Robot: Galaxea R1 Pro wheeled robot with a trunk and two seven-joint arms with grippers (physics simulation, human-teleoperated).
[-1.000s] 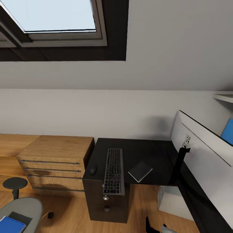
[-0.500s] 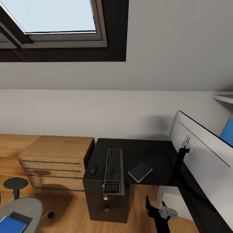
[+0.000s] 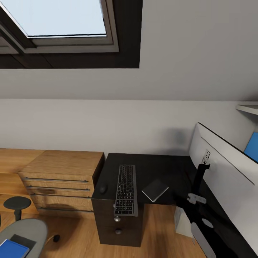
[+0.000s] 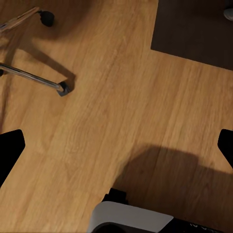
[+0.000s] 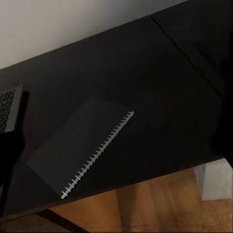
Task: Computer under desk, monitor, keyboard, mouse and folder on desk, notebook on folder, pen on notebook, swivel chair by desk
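The notebook (image 3: 155,190) lies flat on the desk (image 3: 168,168) beside the keyboard (image 3: 126,189). In 1 second I have raised my right gripper (image 3: 196,198) to its edge, jaws' spread unclear, likely ahead of a pickup.

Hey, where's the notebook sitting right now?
In the head view the notebook lies flat on the desk, just right of the keyboard near the front edge, left of the monitor stand.

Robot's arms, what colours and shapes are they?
The right arm is black with rounded light grey panels, and its end effector is black with a pale grey piece. The left end effector has flat black fingers and a white-and-black wrist casing.
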